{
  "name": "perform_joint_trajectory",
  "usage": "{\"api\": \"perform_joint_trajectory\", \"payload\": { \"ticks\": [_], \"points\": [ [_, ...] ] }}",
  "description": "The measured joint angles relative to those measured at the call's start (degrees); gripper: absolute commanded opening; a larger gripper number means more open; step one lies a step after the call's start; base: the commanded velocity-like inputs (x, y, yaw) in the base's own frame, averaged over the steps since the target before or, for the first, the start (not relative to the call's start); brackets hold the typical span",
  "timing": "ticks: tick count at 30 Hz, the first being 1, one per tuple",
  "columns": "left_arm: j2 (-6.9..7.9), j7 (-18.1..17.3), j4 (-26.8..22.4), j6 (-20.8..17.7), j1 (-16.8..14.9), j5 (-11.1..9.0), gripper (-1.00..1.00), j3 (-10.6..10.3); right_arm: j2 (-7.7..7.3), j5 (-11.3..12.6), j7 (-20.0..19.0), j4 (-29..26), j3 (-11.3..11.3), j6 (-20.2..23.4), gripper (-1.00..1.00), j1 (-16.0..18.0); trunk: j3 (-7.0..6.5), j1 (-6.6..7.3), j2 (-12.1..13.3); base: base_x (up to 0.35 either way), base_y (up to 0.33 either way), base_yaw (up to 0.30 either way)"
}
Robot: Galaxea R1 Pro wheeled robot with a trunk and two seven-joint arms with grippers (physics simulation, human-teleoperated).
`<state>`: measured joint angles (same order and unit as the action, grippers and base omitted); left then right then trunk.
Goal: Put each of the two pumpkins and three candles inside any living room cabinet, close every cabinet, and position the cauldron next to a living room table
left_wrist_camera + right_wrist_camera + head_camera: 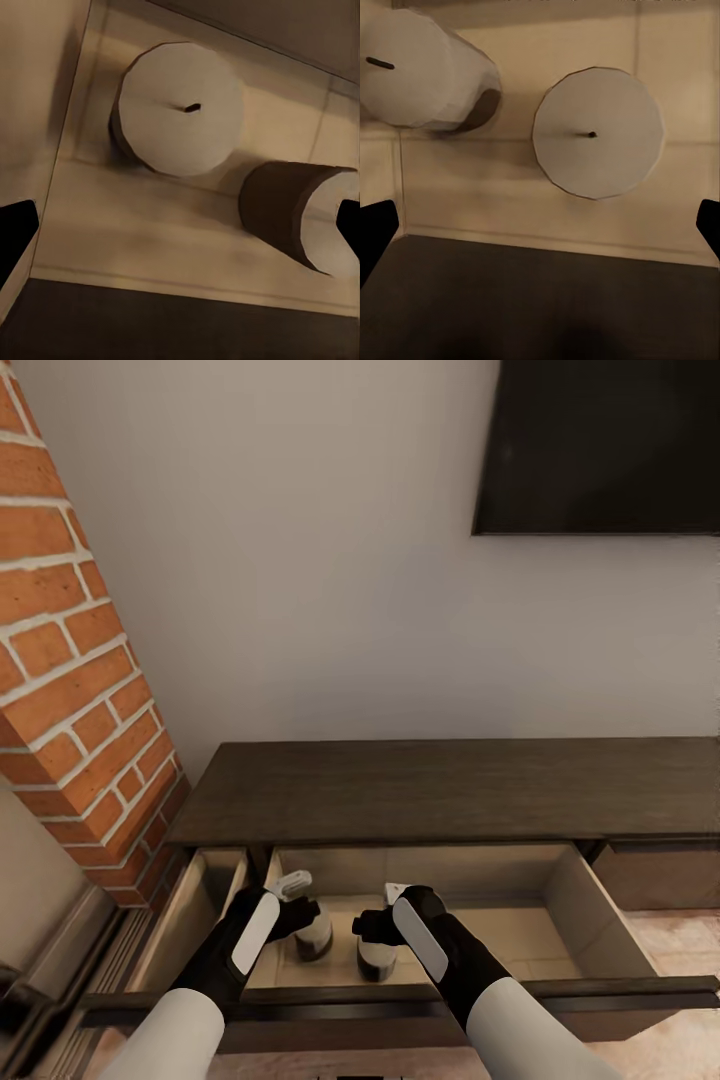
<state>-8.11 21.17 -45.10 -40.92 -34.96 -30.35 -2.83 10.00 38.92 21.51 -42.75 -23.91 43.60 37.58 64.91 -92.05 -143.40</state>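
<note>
Candles stand side by side inside the open cabinet drawer [585, 905]: one [316, 935] under the left gripper [297, 900], the other [375, 957] under the right gripper [385, 915]. Both grippers hang spread and seemingly empty just above them.

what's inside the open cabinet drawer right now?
Two candles stand upright on the floor of the drawer, side by side and apart. Both grippers, left and right, hover open above them. The arms hide the drawer's near part in the head view.
</note>
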Motion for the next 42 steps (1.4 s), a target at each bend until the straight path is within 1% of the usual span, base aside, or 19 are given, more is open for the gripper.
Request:
{"api": "perform_joint_trajectory", "payload": {
  "ticks": [14, 32, 39, 42],
  "points": [
    [-0.14, 0.1, 0.0, -0.4, 0.0, 0.0, 1.0, -0.1, 0.0, 0.0, 0.0, 0.3, 0.0, 0.1, 1.0, 0.0, -3.09, 0.45, 0.3, -0.014, 0.0, 0.0],
    [-0.08, 0.2, -0.2, -0.5, 0.0, 0.1, 1.0, -0.1, 0.0, -0.1, -0.3, -0.1, 0.0, -0.1, 1.0, 0.0, -6.32, 4.39, 7.5, -0.001, 0.0, 0.0],
    [-0.05, 0.2, -0.5, -0.5, 0.0, 0.2, 1.0, -0.2, 0.0, -0.1, -0.2, -0.1, 0.2, 0.1, 1.0, 0.0, -7.58, 5.91, 10.3, -0.185, 0.03, 0.0],
    [-0.07, 0.2, -0.6, -0.4, 0.0, 0.3, 1.0, -0.2, 0.0, -0.2, -0.1, -0.2, 0.2, 1.3, 1.0, 0.0, -8.12, 6.59, 11.5, -0.052, 0.011, 0.0]
  ]
}}
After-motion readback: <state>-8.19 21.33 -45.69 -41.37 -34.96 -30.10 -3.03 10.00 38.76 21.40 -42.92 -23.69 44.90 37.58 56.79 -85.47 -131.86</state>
